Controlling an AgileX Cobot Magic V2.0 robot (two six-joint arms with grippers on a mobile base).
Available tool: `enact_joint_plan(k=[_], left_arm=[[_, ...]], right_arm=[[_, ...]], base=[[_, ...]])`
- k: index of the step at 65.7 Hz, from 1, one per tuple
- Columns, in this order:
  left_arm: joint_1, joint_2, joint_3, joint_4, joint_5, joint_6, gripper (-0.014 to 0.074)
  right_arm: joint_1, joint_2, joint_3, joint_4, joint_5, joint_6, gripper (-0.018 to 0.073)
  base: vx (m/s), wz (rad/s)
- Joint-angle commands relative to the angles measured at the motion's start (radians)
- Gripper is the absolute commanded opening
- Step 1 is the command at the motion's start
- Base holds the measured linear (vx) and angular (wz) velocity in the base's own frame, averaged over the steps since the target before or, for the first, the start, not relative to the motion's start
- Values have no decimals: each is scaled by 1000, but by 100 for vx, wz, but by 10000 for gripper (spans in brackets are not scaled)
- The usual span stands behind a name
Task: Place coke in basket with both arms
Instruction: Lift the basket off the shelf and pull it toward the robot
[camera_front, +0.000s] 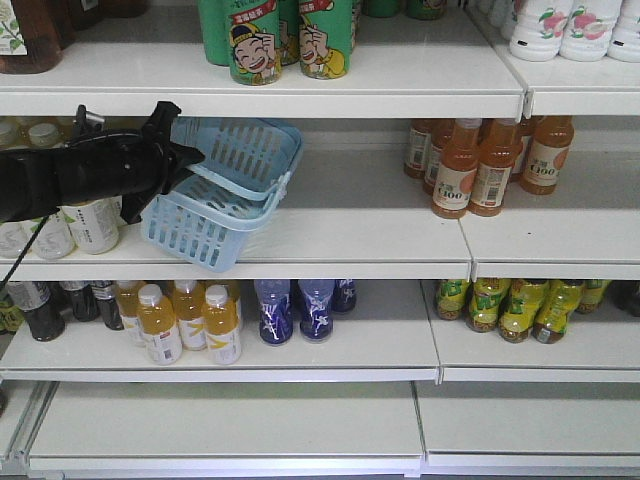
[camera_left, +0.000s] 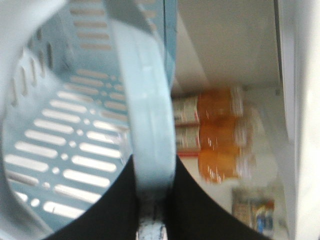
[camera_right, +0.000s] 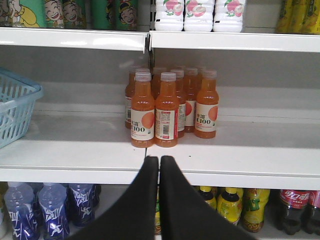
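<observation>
The pale blue basket (camera_front: 225, 205) hangs tilted over the left part of the middle shelf, with its low corner near the shelf's front edge. My left gripper (camera_front: 183, 162) comes in from the left and is shut on the basket's swing handle (camera_left: 150, 125), which runs up between the black fingers (camera_left: 120, 210). The slotted basket wall (camera_left: 60, 150) fills the left of that view, and nothing shows inside the basket. My right gripper (camera_right: 159, 159) is shut and empty, level with the middle shelf's front edge and in front of the orange bottles. The basket's corner (camera_right: 15, 107) is far to its left. The coke is on the shelf below, at the right.
Orange-brown drink bottles (camera_front: 480, 165) stand on the middle shelf at the right. Green cans (camera_front: 280, 40) and white bottles (camera_front: 570, 25) fill the top shelf. Below are yellow juice bottles (camera_front: 185, 320), purple bottles (camera_front: 295, 310) and dark cola bottles with red labels (camera_right: 295, 210).
</observation>
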Motion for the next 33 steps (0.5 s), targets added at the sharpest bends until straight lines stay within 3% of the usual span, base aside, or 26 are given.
enact_joint_plan(k=[1,17,24,33], left_arm=[[0,-55,-26,52,123,19,-8],[-13,-75,-16,219,453,-42,-8],[-36,-124,33,280,511,-43,-8],[-77,-217,139,291,569,-37,-8]], right_arm=[[-2,-12,8,-9,-68,-8,-5],[-2,-12,8,-9,-68,-8,-5],[-2,-12,8,-9,-68,-8,-5],[-2,-12,8,-9,-68,-8,-5]], base=[[0,0],[0,0],[0,0],[0,0]])
